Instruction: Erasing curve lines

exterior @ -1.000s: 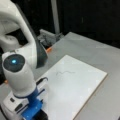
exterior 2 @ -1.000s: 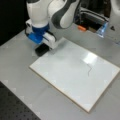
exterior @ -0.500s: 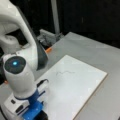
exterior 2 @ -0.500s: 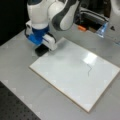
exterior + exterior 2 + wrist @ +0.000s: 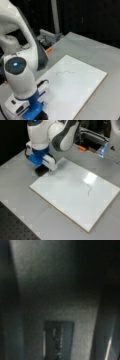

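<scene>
While curve lines point(image 5: 88, 189) remain, gripper point(image 5: 41, 170) hangs low.

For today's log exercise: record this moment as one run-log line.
claw: at board corner, over black block | squiggle: unerased, far from claw

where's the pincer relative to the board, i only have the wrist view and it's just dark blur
Observer: The pincer sits at the white board's corner on a front view's left, open over a dark block.
Operator: are the curve lines there yet
Observer: Yes, the curve lines show intact, toward that view's right, well apart from the pincer.
Operator: anything else on the table
Observer: A small orange object lies beyond the board's far edge.
</scene>
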Motion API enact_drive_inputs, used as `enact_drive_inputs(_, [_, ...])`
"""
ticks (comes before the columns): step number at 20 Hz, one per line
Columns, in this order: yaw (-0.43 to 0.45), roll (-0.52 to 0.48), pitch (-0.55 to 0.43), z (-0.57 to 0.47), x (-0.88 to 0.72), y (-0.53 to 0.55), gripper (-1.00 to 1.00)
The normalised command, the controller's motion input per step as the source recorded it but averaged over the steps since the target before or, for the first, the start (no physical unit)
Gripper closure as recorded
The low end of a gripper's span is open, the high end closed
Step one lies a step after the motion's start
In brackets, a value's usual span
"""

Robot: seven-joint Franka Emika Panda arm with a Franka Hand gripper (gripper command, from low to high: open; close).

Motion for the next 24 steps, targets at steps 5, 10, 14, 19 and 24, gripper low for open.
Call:
enact_drive_inputs(5, [-0.119,0.094,-0.067,-0.07,0.07,-0.02,1.00])
enact_drive_inputs(10, [-0.109,0.078,-0.070,-0.04,0.07,-0.02,1.00])
enact_drive_inputs(14, [-0.091,0.057,-0.066,-0.02,0.06,-0.02,1.00])
enact_drive_inputs(19, [-0.084,0.048,-0.048,0.02,0.04,-0.02,1.00])
enact_drive_inputs(24, [-0.105,0.037,-0.014,0.14,0.00,0.01,1.00])
